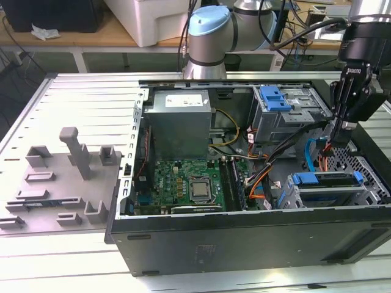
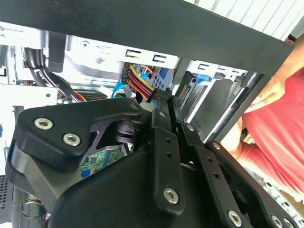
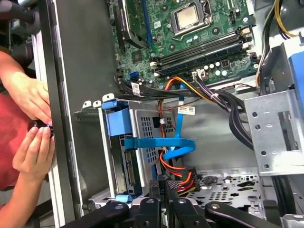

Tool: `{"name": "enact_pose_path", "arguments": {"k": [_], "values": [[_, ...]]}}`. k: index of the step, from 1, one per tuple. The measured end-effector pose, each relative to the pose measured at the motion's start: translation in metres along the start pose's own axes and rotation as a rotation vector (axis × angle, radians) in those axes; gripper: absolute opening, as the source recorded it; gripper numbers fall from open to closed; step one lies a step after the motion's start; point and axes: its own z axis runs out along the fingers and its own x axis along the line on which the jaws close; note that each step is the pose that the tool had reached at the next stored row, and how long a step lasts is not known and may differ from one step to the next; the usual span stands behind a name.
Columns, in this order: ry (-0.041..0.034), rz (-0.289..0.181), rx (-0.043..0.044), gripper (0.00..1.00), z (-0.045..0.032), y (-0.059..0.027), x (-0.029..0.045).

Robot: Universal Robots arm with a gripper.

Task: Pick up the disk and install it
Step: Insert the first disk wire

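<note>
Disk: flat silver hard drive in a blue plastic carrier bracket (image 1: 325, 179), seated in the lower perforated metal drive cage (image 1: 366, 194) at the exterior view's right end of the case; in the first wrist view the bracket (image 3: 117, 122) stood edge-on inside that cage.
Gripper: black two-fingered gripper (image 1: 339, 141) hung inside the case just above and behind the disk's cage.
Gripper state: fingers drawn nearly together in both wrist views (image 3: 164, 184) (image 2: 167, 102), tips right at the cable plug; whether they pinched it could not be told.
Cable plug: black plug on a bundle of red, orange and black wires (image 3: 184, 178), lying over the perforated floor beside the disk's cage.
Blue cable: flat light-blue ribbon cable (image 3: 167, 144), looped from the disk's cage toward the motherboard.
Case: open black tower computer case (image 1: 244, 244), lying on its side on a slatted aluminium table (image 1: 79, 91).
Motherboard: green circuit board with a square silver processor (image 1: 190, 183), in the middle of the case.
Power supply: big grey metal box (image 1: 180, 122), behind the motherboard.
Upper cage: silver metal drive cage with a blue plastic tab on top (image 1: 275, 97), behind the disk's cage.
Fixture tray: grey moulded tray with upright blocks (image 1: 61, 183), at the exterior view's left.
Person: two hands (image 3: 32, 152) beyond the case's outer wall, with a red garment (image 2: 280, 128) beside them.
</note>
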Motion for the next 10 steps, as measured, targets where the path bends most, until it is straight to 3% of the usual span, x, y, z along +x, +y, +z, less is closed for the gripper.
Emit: {"name": "enact_pose_path", "arguments": {"k": [6,10], "values": [[-0.0162,0.004,0.0086,0.16,0.0050,0.0034,0.0094],[-0.0377,0.010,0.0209,0.16,0.0079,0.0051,0.0150]]}}
